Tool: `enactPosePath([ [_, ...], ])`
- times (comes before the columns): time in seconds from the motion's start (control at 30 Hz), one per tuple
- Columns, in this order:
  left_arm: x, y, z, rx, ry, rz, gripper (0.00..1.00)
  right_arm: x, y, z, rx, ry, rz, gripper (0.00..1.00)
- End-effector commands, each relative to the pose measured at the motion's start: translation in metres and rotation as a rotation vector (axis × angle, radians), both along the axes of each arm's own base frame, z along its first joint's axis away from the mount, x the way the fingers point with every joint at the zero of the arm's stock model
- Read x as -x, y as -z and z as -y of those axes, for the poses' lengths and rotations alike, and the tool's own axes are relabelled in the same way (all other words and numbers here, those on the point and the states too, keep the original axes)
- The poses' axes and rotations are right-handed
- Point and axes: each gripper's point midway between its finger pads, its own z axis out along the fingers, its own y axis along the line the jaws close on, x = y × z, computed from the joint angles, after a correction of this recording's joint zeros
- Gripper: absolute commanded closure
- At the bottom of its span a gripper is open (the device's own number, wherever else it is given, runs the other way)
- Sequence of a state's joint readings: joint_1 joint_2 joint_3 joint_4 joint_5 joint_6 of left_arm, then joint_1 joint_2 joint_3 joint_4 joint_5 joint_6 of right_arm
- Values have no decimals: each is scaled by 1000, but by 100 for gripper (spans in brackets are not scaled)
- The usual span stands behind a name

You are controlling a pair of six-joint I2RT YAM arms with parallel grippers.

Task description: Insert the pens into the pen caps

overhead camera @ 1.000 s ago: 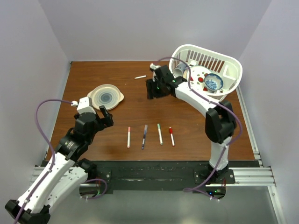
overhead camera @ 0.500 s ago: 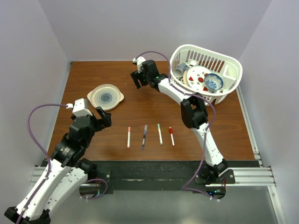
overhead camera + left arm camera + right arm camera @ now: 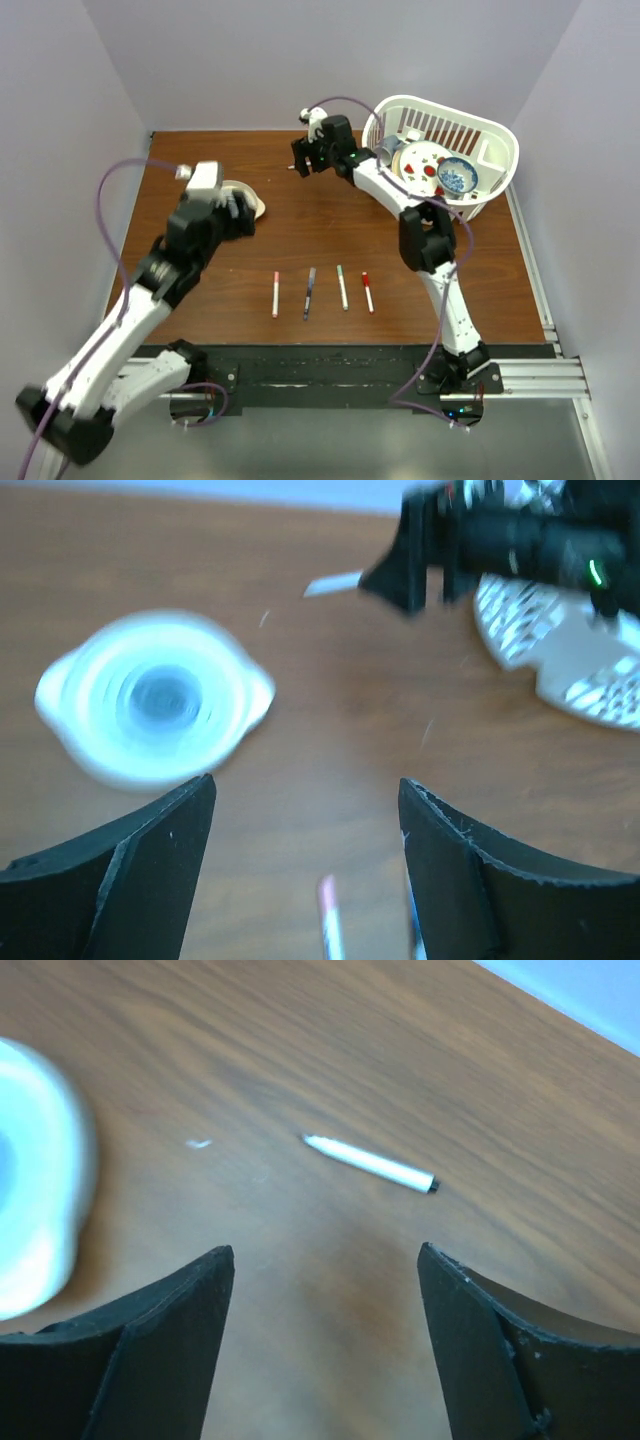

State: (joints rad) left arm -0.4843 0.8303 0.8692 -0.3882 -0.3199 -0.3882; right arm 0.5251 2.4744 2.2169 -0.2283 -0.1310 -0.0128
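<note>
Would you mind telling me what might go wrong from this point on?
1. The white pen lies flat and slim ahead of the open right fingers; an off-centre pinch might roll or skid it away.
2. The right arm reaches out close beside the basket and might nudge it.
3. The open left fingers hang near the dish; a low move might knock it.

Left arm [image 3: 150, 290] stretches forward, right arm [image 3: 385, 190] reaches far out, fingers [image 3: 150, 1330] spread wide on both.
</note>
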Motion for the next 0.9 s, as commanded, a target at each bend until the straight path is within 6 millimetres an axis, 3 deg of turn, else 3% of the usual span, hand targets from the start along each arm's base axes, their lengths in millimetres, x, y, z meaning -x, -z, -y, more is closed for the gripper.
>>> enactPosePath([
  [0.0, -71, -87, 44, -38, 116, 186, 23, 72, -192, 2, -282, -87, 172, 25],
  [0.03, -81, -94, 50, -60, 138, 203, 22, 89, -169, 13, -264, -71, 119, 24],
  [0.07, -93, -100, 53, -60, 139, 210, 23, 108, -203, 25, -299, -67, 164, 23],
  [0.1, -112, -106, 65, -56, 169, 207, 22, 123, -208, 32, -305, -71, 153, 23],
  [0.13, -122, -110, 70, -49, 185, 210, 22, 137, -192, 37, -284, -77, 108, 23],
  [0.17, -134, -110, 67, -40, 185, 209, 22, 156, -218, 50, -298, -83, 140, 23],
  [0.2, -149, -104, 80, -21, 241, 196, 23, 171, -201, 56, -276, -86, 85, 23],
  [0.23, -159, -107, 83, -6, 253, 213, 22, 181, -202, 61, -277, -87, 79, 23],
  [0.27, -171, -103, 79, 4, 257, 208, 22, 193, -208, 68, -288, -87, 83, 23],
  [0.3, -186, -88, 90, 33, 309, 173, 22, 213, -212, 75, -317, -97, 84, 22],
  [0.37, -210, -77, 85, 83, 344, 160, 23, 232, -222, 82, -352, -118, 100, 21],
  [0.4, -225, -57, 92, 117, 389, 120, 24, 246, -230, 88, -382, -121, 119, 21],
  [0.47, -249, -44, 87, 126, 399, 133, 25, 257, -234, 92, -417, -121, 121, 21],
  [0.6, -298, 10, 98, 66, 472, 89, 25, 275, -240, 90, -504, -156, 117, 21],
  [0.87, -356, 100, 109, 19, 511, -13, 27, 275, -231, 86, -486, -178, 76, 21],
])
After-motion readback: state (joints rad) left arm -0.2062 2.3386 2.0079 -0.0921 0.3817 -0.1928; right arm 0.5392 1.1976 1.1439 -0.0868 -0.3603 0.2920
